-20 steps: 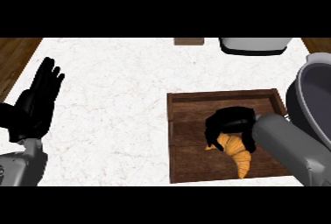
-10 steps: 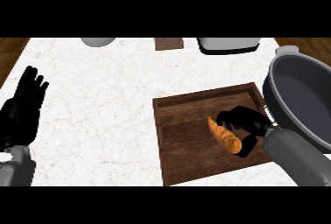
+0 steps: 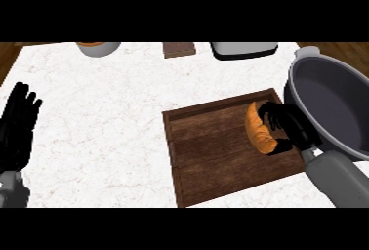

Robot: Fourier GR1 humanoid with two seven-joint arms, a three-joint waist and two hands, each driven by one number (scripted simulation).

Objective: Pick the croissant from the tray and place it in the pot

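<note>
An orange croissant [image 3: 258, 128] shows over the right part of the dark wooden tray [image 3: 216, 161]. My right hand [image 3: 292, 128] is curled round its right side, shut on it. I cannot tell whether the croissant touches the tray. Just to the right stands the big grey pot [image 3: 333, 102], its rim close to the hand. My left hand [image 3: 18, 129] rests open at the left edge, fingers pointing up.
Along the counter's far edge sit a bowl [image 3: 98, 47] with an orange inside, a small brown block [image 3: 178, 49] and a grey container [image 3: 243, 49]. White marble counter [image 3: 101, 112] spreads left of the tray.
The right hand has carried the croissant up and to the right, nearer the pot's rim. The view has shifted, so more of the pot and the far-edge objects show.
</note>
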